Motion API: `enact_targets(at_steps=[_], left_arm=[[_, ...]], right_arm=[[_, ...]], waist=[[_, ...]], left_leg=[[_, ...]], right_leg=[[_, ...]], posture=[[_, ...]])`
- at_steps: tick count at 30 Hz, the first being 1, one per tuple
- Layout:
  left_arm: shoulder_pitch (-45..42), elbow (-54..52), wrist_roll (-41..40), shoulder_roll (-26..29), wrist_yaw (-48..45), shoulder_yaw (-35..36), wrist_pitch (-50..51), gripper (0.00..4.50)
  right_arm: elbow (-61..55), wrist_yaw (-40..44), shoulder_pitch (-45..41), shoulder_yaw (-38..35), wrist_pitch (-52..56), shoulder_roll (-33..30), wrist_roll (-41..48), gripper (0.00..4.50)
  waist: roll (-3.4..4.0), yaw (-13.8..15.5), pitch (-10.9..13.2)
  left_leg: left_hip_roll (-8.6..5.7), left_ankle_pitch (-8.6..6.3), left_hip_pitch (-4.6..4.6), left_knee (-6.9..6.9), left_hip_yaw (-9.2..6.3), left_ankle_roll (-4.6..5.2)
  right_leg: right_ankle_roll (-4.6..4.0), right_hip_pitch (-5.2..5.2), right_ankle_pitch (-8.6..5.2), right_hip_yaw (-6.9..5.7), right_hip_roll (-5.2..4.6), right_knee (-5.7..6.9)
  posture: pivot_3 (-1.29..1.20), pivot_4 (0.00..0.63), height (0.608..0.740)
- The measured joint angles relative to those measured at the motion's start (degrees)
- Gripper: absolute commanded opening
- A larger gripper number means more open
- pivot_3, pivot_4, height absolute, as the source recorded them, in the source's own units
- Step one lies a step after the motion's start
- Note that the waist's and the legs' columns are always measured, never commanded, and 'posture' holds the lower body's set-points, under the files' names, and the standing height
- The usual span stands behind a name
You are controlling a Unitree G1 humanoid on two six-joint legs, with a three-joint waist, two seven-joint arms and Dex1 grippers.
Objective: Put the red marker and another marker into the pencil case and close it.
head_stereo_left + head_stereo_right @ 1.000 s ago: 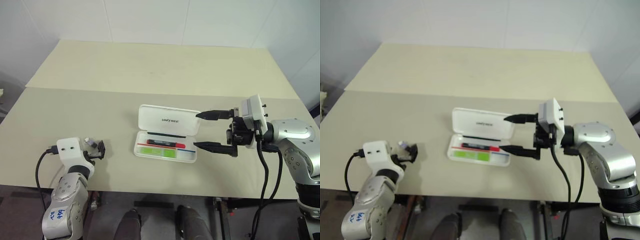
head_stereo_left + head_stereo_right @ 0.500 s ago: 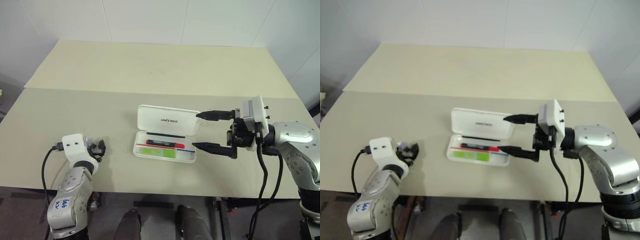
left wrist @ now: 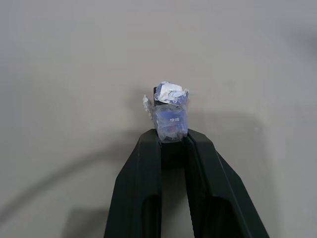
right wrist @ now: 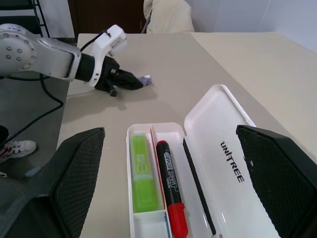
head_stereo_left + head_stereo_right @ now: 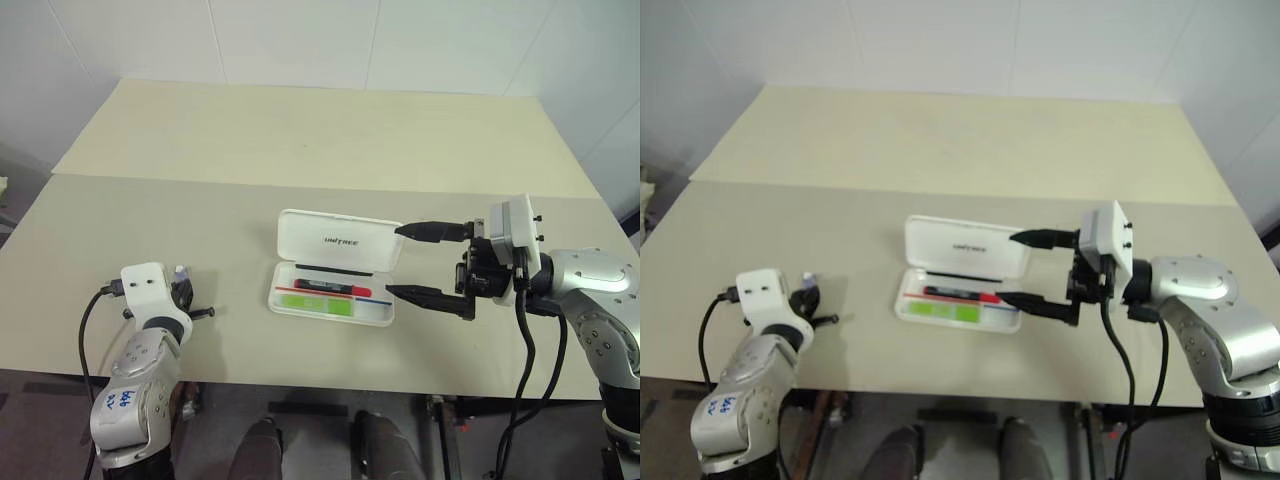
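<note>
Lying open, the white pencil case (image 5: 333, 266) holds the red marker (image 5: 332, 288) and green highlighter (image 5: 315, 304)

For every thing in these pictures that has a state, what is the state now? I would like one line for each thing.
White hard plastic pencil case: open, lid raised.
Slim red-and-black marker: lying inside the case.
Chunky lime-green highlighter: lying inside the case, beside the red marker.
Left tool: closed on a small crumpled bluish-white object.
Right tool: open, fingers either side of the case's right end, holding nothing.
</note>
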Motion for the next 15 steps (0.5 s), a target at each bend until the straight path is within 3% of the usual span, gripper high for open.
enact_targets(at_steps=[9,15], left_arm=[[-3.3,2.6,-2.4,6.4,-14.1,-3.5,-14.2,0.25],[-3.2,7.0,-5.1,22.4,-41.3,-10.5,-28.8,0.25]], right_arm=[[3.1,0.1,2.6,-2.7,-2.2,-1.3,-1.8,4.50],[4.0,-0.5,7.9,-9.1,-3.7,-3.9,-3.4,4.50]], waist=[[0.00,0.0,0.0],[0.05,0.0,0.0]], left_leg=[[0.00,0.00,-0.01,-0.10,0.02,0.00],[0.01,-0.01,-0.01,-0.27,0.13,0.01]], right_leg=[[-0.01,-0.01,-0.01,-0.01,0.00,-0.06],[-0.09,-0.09,-0.05,0.03,-0.03,-0.15]], posture=[[0.00,0.150,0.740],[0.00,0.150,0.740]])
